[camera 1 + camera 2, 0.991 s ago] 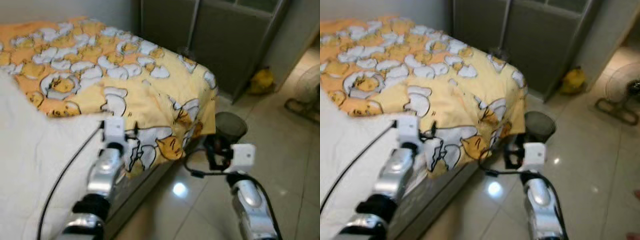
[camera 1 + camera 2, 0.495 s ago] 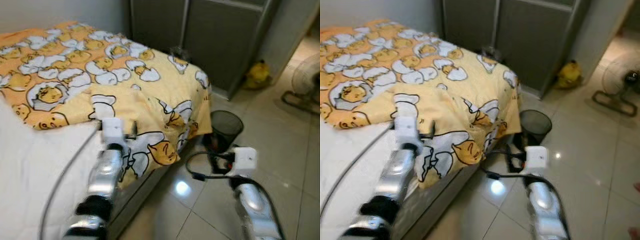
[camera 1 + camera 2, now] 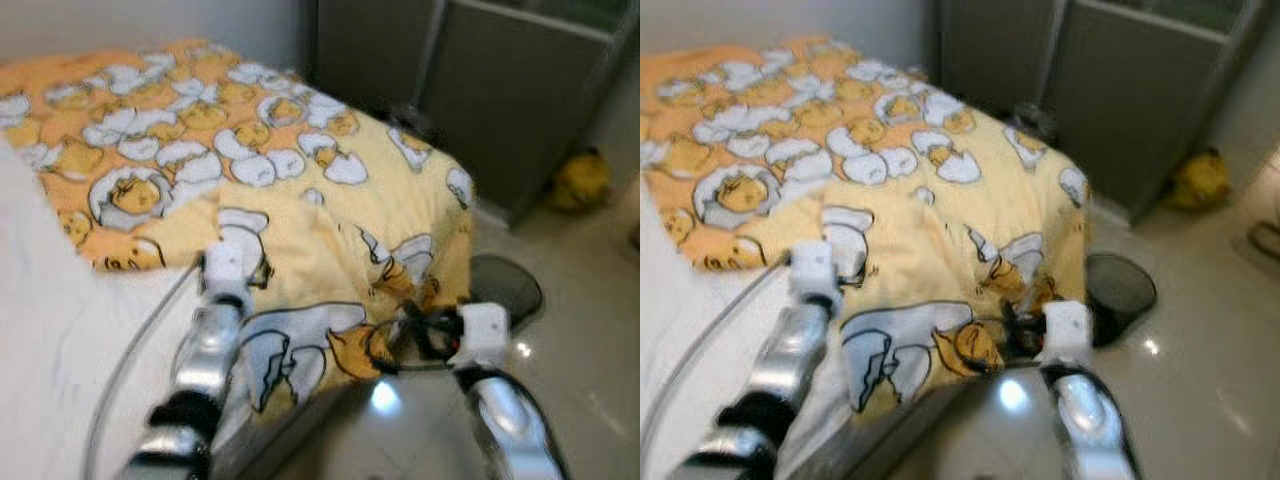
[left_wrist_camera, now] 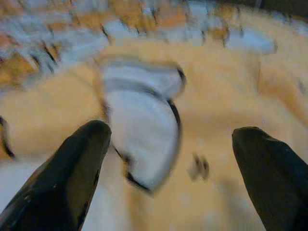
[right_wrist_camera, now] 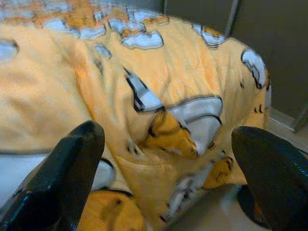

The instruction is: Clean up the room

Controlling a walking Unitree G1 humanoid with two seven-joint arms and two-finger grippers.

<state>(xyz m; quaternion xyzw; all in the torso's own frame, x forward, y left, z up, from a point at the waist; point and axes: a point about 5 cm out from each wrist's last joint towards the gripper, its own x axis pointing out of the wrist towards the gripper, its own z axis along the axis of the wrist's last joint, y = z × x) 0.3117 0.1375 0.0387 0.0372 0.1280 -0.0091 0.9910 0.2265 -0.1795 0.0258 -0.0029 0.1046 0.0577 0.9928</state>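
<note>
Your one soft yellow egg-print blanket (image 3: 300, 190) lies rumpled over the bed's foot, spilling off the corner above white sheet (image 3: 60, 340). Both left gripper (image 4: 173, 144) and right gripper (image 5: 168, 159) hang spread, empty. One round black mesh bin (image 3: 505, 285) sits on glossy tile.

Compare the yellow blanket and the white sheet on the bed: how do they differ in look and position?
The yellow blanket has a printed cartoon pattern; the white sheet is plain. The blanket covers the far part of the bed and hangs over its corner toward the floor; the sheet lies bare on the near part. Both lie on the same bed.
</note>
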